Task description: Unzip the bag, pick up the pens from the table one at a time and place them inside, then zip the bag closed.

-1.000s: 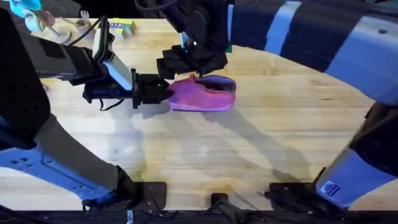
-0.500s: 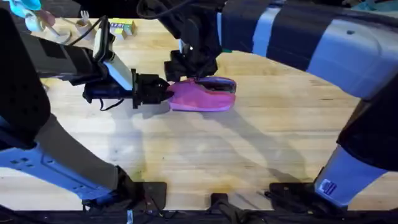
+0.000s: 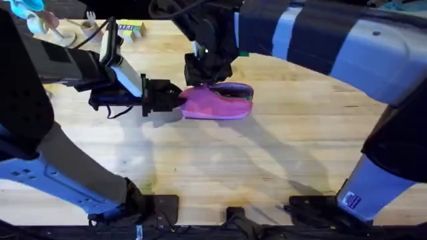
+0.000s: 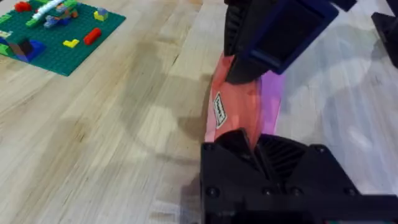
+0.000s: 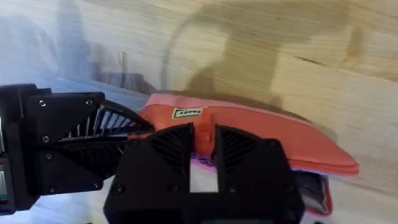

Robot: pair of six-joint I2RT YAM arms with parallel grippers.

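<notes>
Right gripper (image 3: 208, 72) was already over the bag, now lowered onto its top edge, fingers closing on the zipper pull (image 5: 202, 132)

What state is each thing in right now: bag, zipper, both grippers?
bag: up off the table, held at one end, part open at the far end with dark lining showing.
zipper pull: between the right gripper's closing fingers.
left gripper: shut on the bag's end.
right gripper: closing on the zipper pull, over the bag's top.
green board: flat on the table, small parts on it.
</notes>
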